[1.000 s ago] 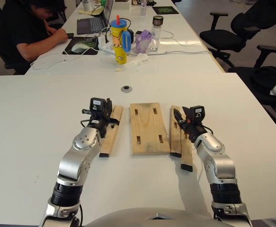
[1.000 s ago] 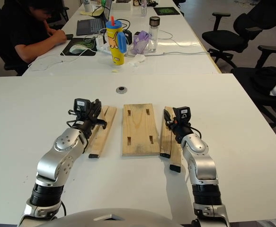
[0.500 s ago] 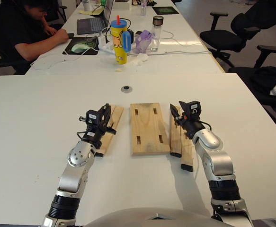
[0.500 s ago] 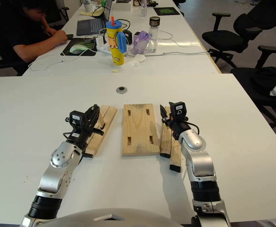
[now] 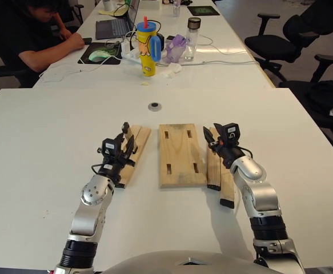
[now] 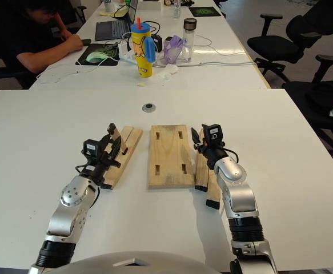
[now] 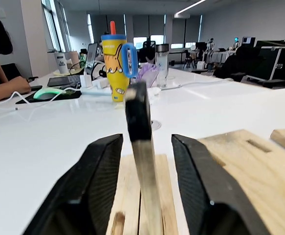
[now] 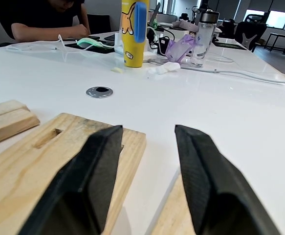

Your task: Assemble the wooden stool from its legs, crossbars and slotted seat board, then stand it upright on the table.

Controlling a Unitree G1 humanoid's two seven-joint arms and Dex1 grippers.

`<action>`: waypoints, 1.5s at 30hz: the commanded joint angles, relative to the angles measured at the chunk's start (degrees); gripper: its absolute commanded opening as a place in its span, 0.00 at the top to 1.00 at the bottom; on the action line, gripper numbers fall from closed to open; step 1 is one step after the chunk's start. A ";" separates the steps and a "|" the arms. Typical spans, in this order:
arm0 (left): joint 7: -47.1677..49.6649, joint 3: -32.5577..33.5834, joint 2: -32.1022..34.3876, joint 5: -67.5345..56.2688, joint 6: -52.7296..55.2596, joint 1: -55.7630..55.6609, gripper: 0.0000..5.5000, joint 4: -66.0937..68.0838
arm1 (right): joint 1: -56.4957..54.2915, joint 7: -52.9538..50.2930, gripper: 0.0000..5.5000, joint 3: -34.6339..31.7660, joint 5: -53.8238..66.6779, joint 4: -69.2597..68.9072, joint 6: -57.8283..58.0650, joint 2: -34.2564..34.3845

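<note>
Where the left gripper [image 5: 126, 142] sits low over the left stack [image 5: 140, 141] of wooden pieces, its two fingers [image 7: 96, 176] are opening around a wooden leg [image 7: 144, 161], one finger on each side. The leg is tilted: its black-capped far end stands raised above the flat pieces beneath, while its near end runs down between the fingers. The left stack lies flat on the white table [image 5: 46, 142], long axis running near to far, just left of the seat board [image 5: 181, 155] and parted from it by a narrow strip of tabletop. The seat board lies flat at the centre, four slots showing in its upper face, two toward the far end and two toward the near end. The right gripper [image 5: 211, 133] is over the far end of the gap between the seat board and the right pair of pieces [image 5: 225, 184]; its fingers [image 8: 91, 186] are spread apart with nothing between them, and whether they touch the wood below cannot be told. The right pair lies flat just right of the board, the outer piece reaching nearer than the inner, both with dark near ends. A round cable port [image 5: 153, 107] is set in the table beyond the board. On the far table [image 5: 235, 74] stand a yellow cup [image 5: 147, 51] and a clear bottle [image 5: 192, 40].
</note>
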 commanded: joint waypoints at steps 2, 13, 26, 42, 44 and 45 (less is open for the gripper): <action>1.66 4.25 0.01 -0.53 1.37 -5.83 0.64 -5.68 | -0.89 -0.19 0.64 0.08 -0.41 1.30 -1.28 0.68; 2.20 9.76 0.58 -9.21 21.88 -31.19 0.64 -0.54 | -2.95 -0.66 0.64 1.54 -2.01 3.61 -3.68 1.45; -1.74 -0.63 1.37 -3.71 29.13 -16.84 0.64 11.91 | -3.69 -1.15 0.64 2.17 -2.70 4.39 -4.17 2.85; 2.07 8.63 -3.09 -6.93 16.90 -27.53 0.64 3.08 | -4.33 -0.92 0.64 2.47 -2.82 6.28 -5.51 3.06; 1.28 5.63 -2.51 -5.07 19.59 -25.13 0.64 5.55 | -4.57 -0.85 0.64 2.60 -2.83 6.39 -5.50 3.13; 1.11 4.09 -2.45 -4.11 21.01 -23.42 0.64 7.32 | -4.60 -0.84 0.64 2.66 -2.83 6.41 -5.52 3.16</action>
